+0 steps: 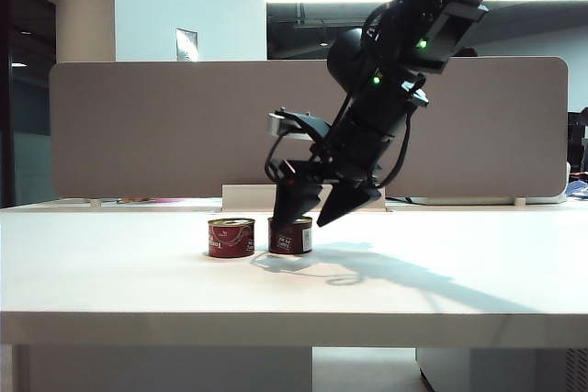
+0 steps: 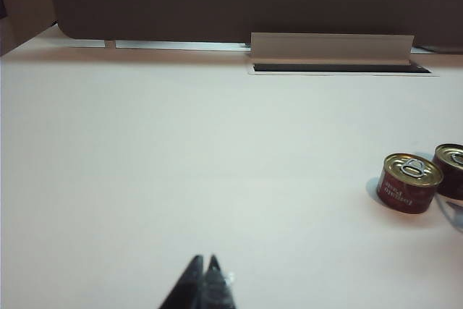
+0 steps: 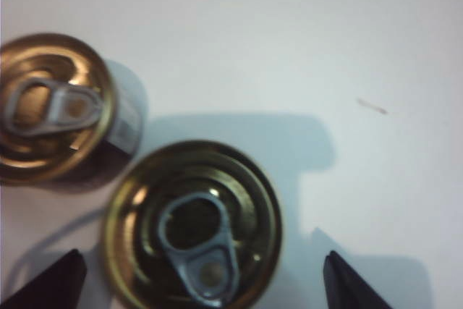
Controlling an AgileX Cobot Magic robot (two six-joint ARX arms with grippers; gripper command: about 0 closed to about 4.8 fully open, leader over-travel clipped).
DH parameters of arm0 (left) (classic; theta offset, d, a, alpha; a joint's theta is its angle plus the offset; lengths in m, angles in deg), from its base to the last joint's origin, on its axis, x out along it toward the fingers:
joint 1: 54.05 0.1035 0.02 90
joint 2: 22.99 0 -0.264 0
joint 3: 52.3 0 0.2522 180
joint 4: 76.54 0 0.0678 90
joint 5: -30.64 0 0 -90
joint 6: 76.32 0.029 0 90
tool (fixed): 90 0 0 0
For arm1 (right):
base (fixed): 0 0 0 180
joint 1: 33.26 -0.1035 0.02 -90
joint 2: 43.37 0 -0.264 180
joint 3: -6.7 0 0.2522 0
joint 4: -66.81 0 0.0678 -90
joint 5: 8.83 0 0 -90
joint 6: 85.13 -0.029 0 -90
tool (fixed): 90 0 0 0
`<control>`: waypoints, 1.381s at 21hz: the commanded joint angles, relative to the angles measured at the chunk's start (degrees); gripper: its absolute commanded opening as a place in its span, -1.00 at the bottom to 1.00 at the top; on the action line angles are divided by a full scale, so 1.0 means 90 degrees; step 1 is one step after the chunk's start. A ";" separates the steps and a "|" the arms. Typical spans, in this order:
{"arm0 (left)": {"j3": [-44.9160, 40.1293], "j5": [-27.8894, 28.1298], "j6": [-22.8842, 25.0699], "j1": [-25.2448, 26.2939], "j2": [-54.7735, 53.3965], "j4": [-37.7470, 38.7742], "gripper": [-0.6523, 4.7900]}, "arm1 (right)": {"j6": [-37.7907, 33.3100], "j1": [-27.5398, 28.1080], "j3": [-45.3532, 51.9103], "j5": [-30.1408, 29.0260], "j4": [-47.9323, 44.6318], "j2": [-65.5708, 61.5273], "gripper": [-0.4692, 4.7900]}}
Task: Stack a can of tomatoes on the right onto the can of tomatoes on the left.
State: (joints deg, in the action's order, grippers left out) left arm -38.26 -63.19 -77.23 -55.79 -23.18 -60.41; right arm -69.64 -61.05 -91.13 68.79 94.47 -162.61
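The right gripper (image 1: 322, 204) hangs low over the white table (image 1: 441, 282), its two dark fingers spread wide and holding nothing. In the right wrist view its fingertips (image 3: 51, 284) stand on either side of the right can of tomatoes (image 3: 192, 223), apart from it. Seen from the exterior, one tip sits about level with that can's (image 1: 290, 236) rim and the other lower; whether they touch it is hard to tell from there. The left can of tomatoes (image 1: 231, 237) stands upright just beside it, both with gold pull-tab lids up. The left gripper (image 2: 205, 280) lies well apart from the cans, low over the table, its fingers pressed together and empty. A grey partition (image 1: 138, 126) closes the far edge.
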 commanded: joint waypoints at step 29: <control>0.0019 -0.0002 0.0005 0.0007 -0.0005 -0.0073 -0.78 | 0.0000 -0.0083 -0.0049 0.0104 -0.1200 -0.0304 0.09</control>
State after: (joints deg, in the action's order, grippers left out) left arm -38.26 -63.19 -77.23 -55.79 -23.16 -60.41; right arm -69.64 -61.68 -91.18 69.73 85.02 -167.18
